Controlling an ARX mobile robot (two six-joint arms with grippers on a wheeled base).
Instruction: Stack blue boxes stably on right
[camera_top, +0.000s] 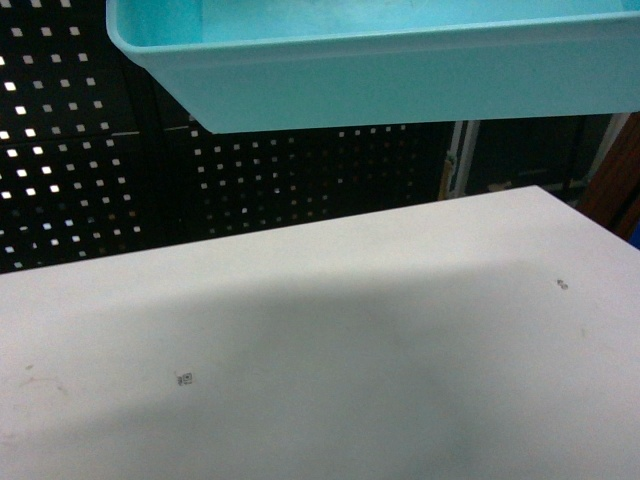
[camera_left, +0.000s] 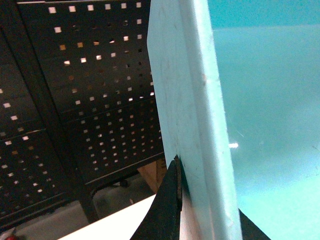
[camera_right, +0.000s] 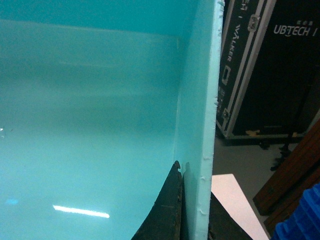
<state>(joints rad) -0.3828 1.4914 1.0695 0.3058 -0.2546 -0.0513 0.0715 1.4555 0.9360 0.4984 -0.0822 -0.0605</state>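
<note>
Both grippers pinch one blue box (camera_top: 400, 80): left gripper (camera_left: 200, 220) on its left rim, right gripper (camera_right: 195, 215) on its right rim. It hangs in the air between them, high above the white bench (camera_top: 350, 350). Dark boards with holes (camera_top: 90, 150) stand behind.

bin (camera_top: 400, 85) above table (camera_top: 330, 340) | perforated panel (camera_top: 100, 150) behind table

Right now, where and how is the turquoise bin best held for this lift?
By its two short end walls, one gripper per end. The blue bin is wide and shallow; the left gripper and right gripper each pinch a rim wall from below, one finger inside, one outside.
</note>
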